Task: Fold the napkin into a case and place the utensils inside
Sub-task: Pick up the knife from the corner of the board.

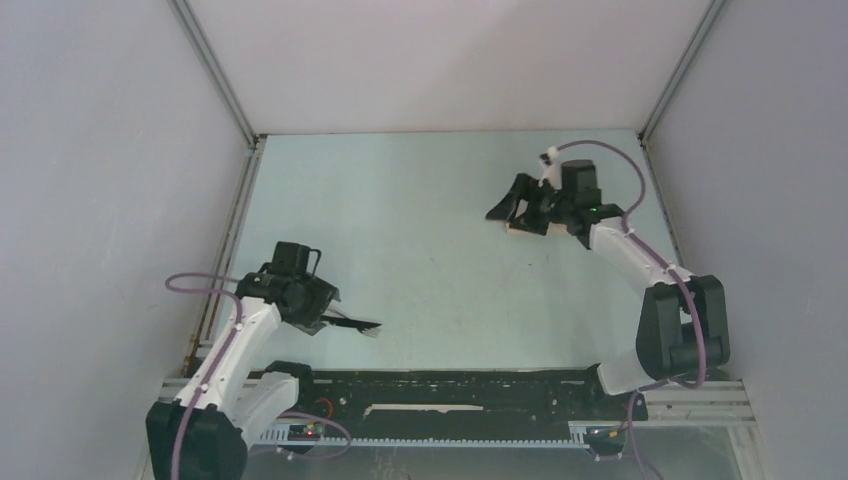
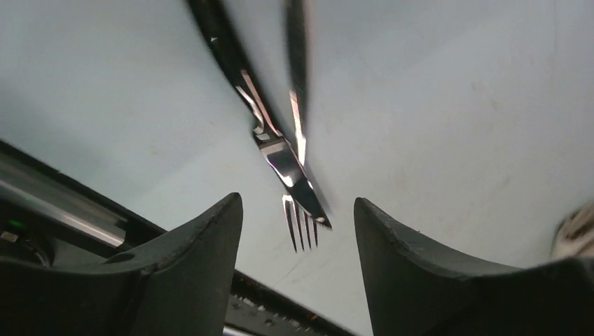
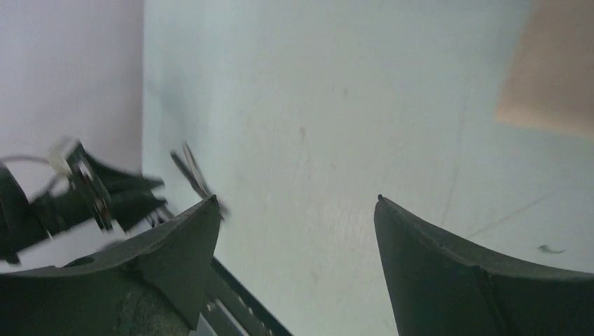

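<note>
The utensils (image 1: 358,325), a dark fork and knife, lie together on the table by the near-left edge. In the left wrist view the knife (image 2: 280,157) lies across the fork (image 2: 301,224), whose tines point at the camera. My left gripper (image 1: 322,315) is open and empty just above and behind them, with its fingers either side of the tips (image 2: 298,199). No pale grey piece shows. The tan napkin (image 1: 528,229) shows only as a small strip under my right gripper (image 1: 515,208), and at the upper right of the right wrist view (image 3: 553,70). My right gripper (image 3: 295,199) is open and empty.
A black toothed rail (image 1: 450,395) runs along the table's near edge. Grey walls (image 1: 100,150) enclose the table on the left, back and right. The left arm (image 3: 70,199) shows far off in the right wrist view.
</note>
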Robot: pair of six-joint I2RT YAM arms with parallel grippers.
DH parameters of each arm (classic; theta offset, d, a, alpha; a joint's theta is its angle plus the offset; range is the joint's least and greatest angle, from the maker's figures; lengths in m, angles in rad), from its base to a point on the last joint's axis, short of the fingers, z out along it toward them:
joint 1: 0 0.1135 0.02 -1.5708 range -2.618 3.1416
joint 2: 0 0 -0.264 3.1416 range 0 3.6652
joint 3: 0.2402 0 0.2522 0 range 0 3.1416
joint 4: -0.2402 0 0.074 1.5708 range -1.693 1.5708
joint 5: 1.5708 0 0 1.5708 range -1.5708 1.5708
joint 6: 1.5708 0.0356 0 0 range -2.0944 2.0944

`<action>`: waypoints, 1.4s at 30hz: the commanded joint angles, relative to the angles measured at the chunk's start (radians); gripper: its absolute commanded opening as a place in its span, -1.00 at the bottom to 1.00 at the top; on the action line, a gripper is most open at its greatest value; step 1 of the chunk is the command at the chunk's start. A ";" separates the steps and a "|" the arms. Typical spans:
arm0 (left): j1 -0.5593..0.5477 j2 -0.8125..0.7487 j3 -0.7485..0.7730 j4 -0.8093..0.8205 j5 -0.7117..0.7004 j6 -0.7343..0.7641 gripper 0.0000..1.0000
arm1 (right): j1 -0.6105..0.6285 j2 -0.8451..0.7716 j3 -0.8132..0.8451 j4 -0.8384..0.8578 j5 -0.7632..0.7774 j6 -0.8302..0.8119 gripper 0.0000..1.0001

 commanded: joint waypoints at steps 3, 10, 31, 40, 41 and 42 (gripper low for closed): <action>0.180 0.019 -0.039 -0.027 -0.139 -0.211 0.29 | 0.211 -0.065 -0.003 -0.182 0.111 -0.111 0.77; 0.289 0.127 -0.083 0.048 -0.078 -0.242 0.22 | 0.349 -0.079 -0.021 -0.181 0.130 -0.120 0.77; 0.345 0.336 -0.140 0.225 -0.072 -0.232 -0.34 | 0.387 -0.034 -0.049 -0.151 0.133 -0.146 0.77; 0.343 0.251 -0.146 0.215 -0.056 -0.136 -0.99 | 0.407 0.056 -0.050 -0.096 0.043 -0.089 0.99; 0.342 0.232 -0.146 0.207 -0.054 -0.118 -1.00 | 0.413 0.069 -0.049 -0.075 0.015 -0.097 0.99; 0.344 0.211 -0.142 0.197 -0.055 -0.092 -1.00 | 0.422 0.085 -0.046 -0.062 -0.002 -0.106 0.99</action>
